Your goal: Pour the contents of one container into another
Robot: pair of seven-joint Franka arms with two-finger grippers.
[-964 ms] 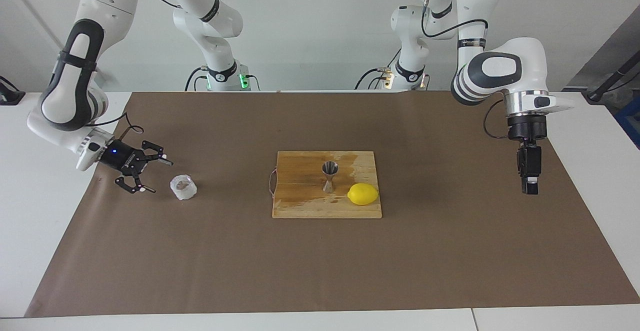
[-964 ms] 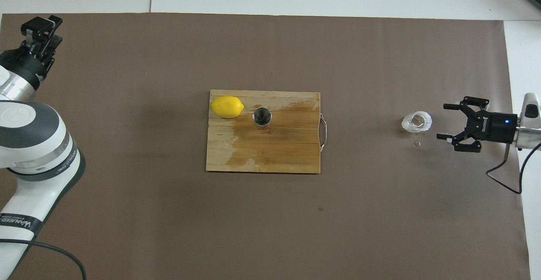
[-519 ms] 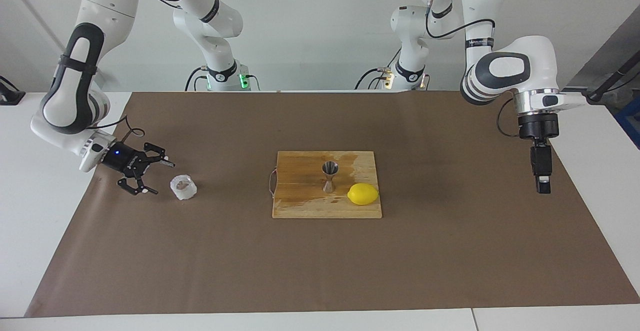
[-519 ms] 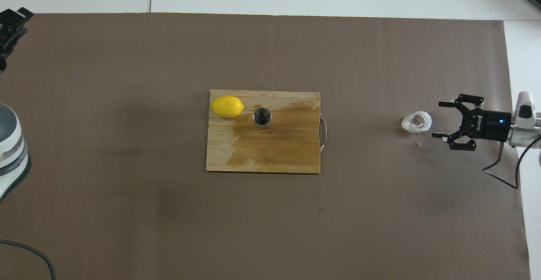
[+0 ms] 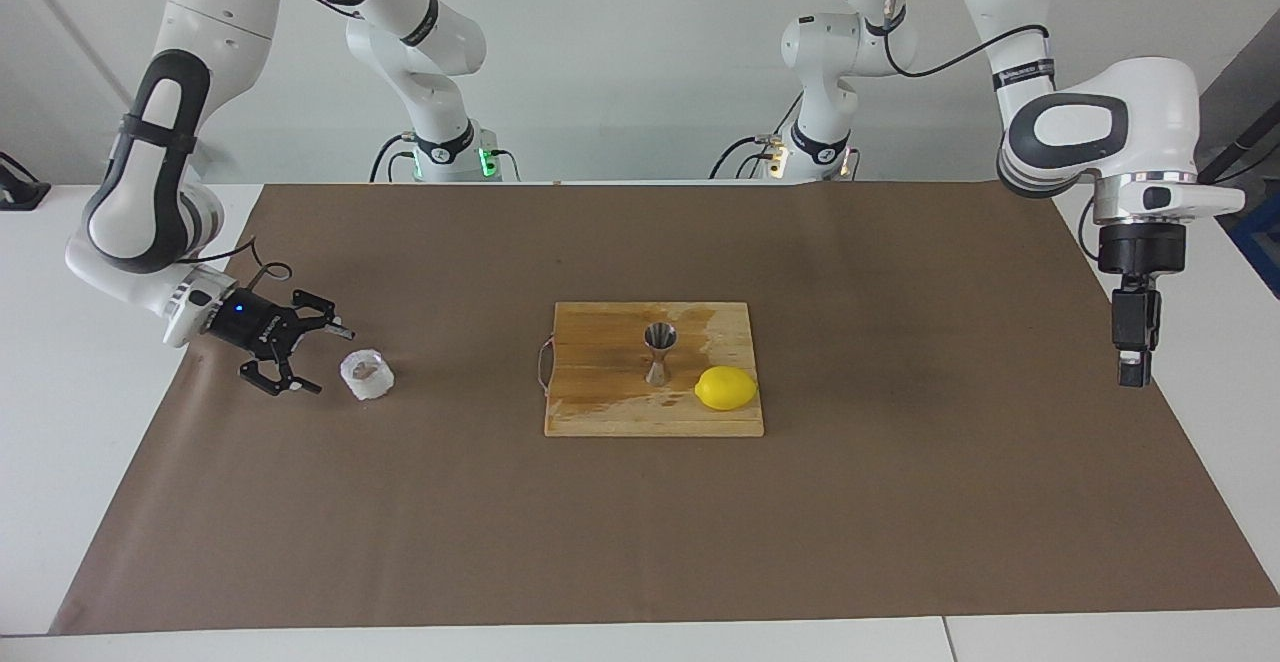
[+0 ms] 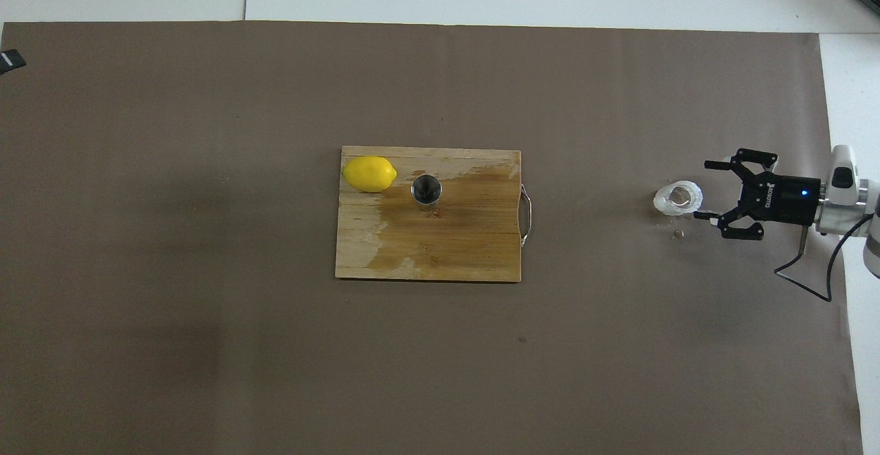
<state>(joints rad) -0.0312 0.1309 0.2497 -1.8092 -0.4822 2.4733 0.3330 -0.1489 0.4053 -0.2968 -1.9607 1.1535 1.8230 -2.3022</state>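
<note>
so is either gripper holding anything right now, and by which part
Nothing is held. The right gripper is open beside the squat clear bumpy cup; the left gripper hangs empty.

a white table (image 5: 60, 422) carries a brown paper sheet (image 5: 900, 502) that covers most of its top. at the sheet's middle lies a wooden cutting board (image 5: 600, 407), partly wet. from the board, at about nine o'clock in the facing view, a small clear bumpy cup (image 5: 367, 374) stands upright on the paper, well apart from the board. a tiny crumb (image 6: 678, 234) lies on the paper just beside the cup.
</note>
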